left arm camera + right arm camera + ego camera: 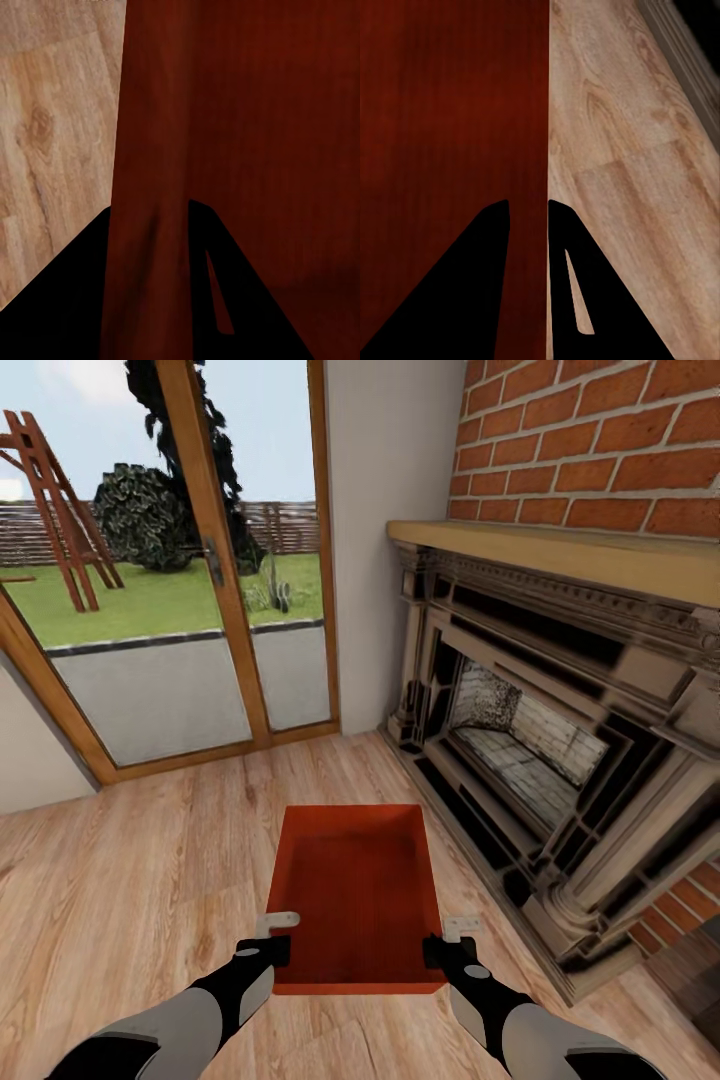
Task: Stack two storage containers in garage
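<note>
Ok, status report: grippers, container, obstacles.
Left gripper and right gripper each shut on a side wall of the storage container. Container held over the wood floor. Fireplace close on the right; glass door ahead.

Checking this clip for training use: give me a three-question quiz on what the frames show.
1. True or false: the bin holds objects.
2. Which walls do the left gripper and right gripper straddle? A) near wall B) the two side walls C) far wall
3. Fill in: to the bin's right stands a ____.

Key:
1. False; its inside looks empty.
2. B. Each wrist view shows a side wall between that gripper's fingers.
3. Fireplace, under a brick wall.
</note>
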Controlling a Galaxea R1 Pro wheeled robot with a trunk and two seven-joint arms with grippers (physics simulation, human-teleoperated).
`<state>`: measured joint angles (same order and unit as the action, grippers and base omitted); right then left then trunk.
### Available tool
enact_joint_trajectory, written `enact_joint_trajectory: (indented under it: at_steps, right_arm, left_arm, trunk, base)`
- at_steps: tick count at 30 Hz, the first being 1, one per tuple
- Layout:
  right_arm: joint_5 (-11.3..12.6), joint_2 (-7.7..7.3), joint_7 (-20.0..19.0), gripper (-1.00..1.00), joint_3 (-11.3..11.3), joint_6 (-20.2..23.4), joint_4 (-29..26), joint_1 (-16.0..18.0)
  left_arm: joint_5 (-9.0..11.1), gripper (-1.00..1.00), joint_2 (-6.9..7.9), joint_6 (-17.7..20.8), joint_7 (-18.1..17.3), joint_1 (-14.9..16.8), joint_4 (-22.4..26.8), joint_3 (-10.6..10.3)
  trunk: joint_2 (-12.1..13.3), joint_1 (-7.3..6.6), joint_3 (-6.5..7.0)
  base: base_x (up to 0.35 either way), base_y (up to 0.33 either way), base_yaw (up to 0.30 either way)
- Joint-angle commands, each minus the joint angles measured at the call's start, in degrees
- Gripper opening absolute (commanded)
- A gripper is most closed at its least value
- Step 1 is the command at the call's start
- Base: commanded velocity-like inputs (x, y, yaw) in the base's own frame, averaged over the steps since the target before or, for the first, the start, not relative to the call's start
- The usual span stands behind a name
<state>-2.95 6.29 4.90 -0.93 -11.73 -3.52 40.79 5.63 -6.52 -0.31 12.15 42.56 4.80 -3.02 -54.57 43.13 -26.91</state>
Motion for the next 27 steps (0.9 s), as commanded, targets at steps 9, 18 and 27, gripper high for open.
enact_joint_trajectory:
  at_steps: [9,18,27]
  right_arm:
    - [-1.01,0.04,-0.68,-1.0,-2.58,-4.62,-0.4,0.08]
    - [-1.01,0.04,-0.69,-1.0,-2.59,-4.62,-0.42,0.08]
    - [-1.01,0.04,-0.69,-1.0,-2.59,-4.58,-0.41,0.08]
  left_arm:
    - [0.69,-1.0,0.68,-0.05,1.21,-0.02,-0.15,0.03]
    - [0.77,-1.0,0.63,-0.05,1.21,-0.02,-0.18,0.03]
    - [0.81,-1.0,0.63,-0.05,1.11,-0.02,-0.88,0.03]
  trunk:
    - [-0.04,0.0,0.78]
    - [-0.04,0.0,1.61]
    - [-0.04,0.0,2.45]
  base:
    - [0.0,0.0,0.0]
    - [0.0,0.0,0.0]
    - [0.0,0.0,0.0]
